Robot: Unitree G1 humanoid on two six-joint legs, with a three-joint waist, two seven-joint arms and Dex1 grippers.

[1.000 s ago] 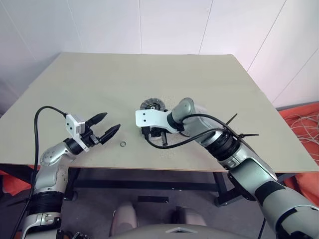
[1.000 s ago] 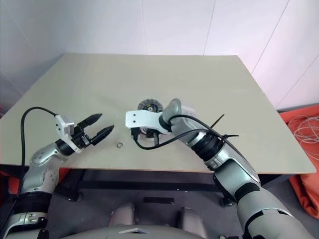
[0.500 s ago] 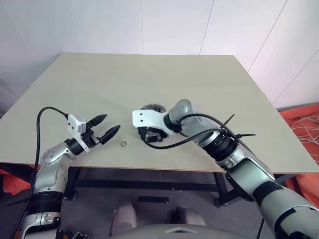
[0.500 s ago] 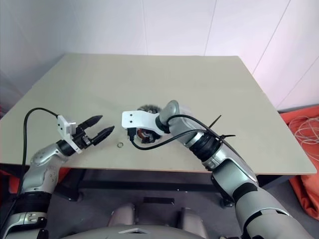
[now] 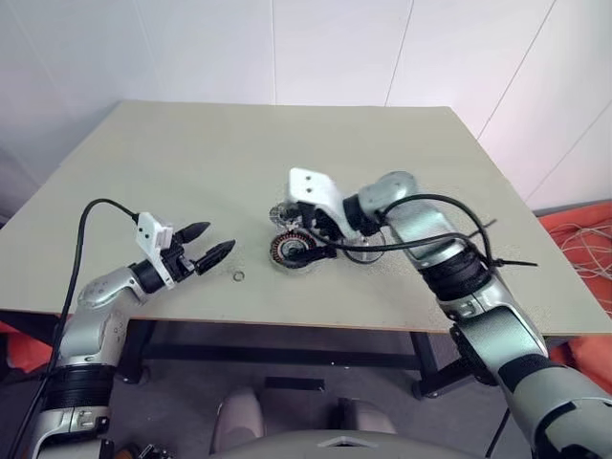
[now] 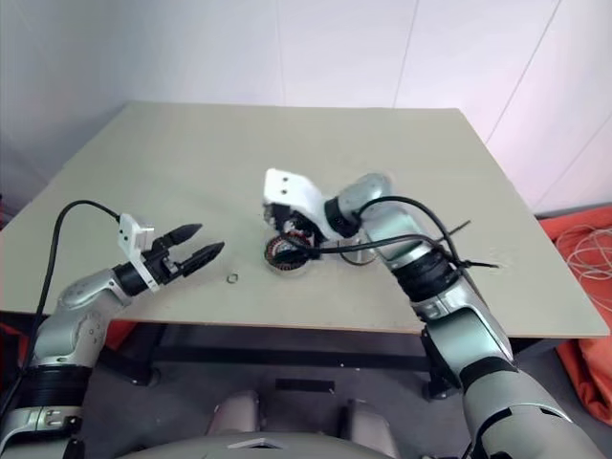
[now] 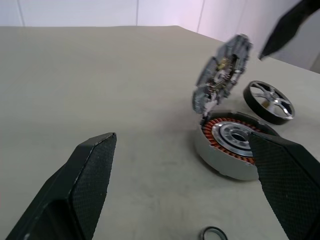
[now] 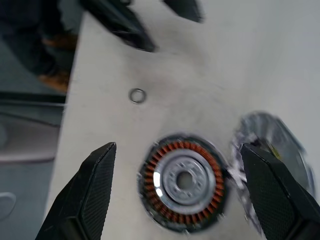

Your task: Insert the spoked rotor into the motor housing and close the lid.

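Note:
The motor housing [image 5: 290, 251], a short drum with copper windings around a silver centre, sits on the table. The lid [image 7: 222, 75], a dark segmented disc, stands tilted on edge at the housing's far side. To the right of the housing the spoked rotor [image 7: 269, 101] lies flat on the table. My right gripper [image 8: 176, 149] hangs open just above the housing [image 8: 184, 180], nothing between its fingers. To the housing's left my left gripper [image 5: 218, 238] is open and level, pointing at the housing from a short way off and holding nothing.
A tiny thin metal ring [image 5: 237, 277] lies on the table between my left gripper and the housing, near the table's front edge [image 5: 287, 320]. A black cable loops off my right wrist over the table beside the housing.
My right gripper has opened, let go of the housing and lifted up. The housing stays on the table. My left arm has hardly moved.

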